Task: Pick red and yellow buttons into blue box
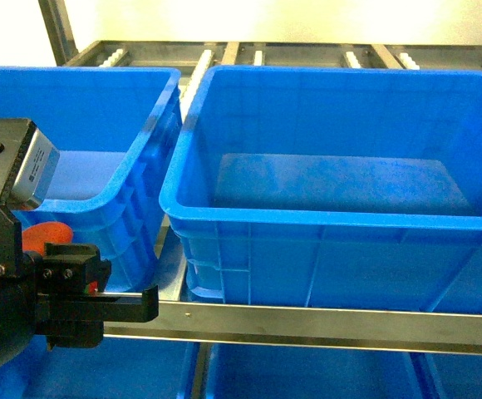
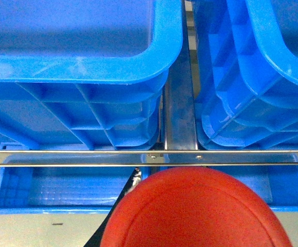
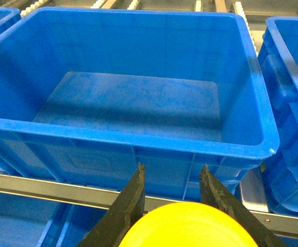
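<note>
My left jaws hold the red button (image 2: 195, 211) and my right jaws hold the yellow button (image 3: 187, 226), so next I lift both over the blue box (image 3: 138, 139).

Glossy plastic blue box (image 1: 324, 224), brushed-metal rail (image 1: 324, 322)

Black left tool (image 1: 100, 291) with screws, silver-grey labelled camera block (image 1: 31, 170) above.
</note>
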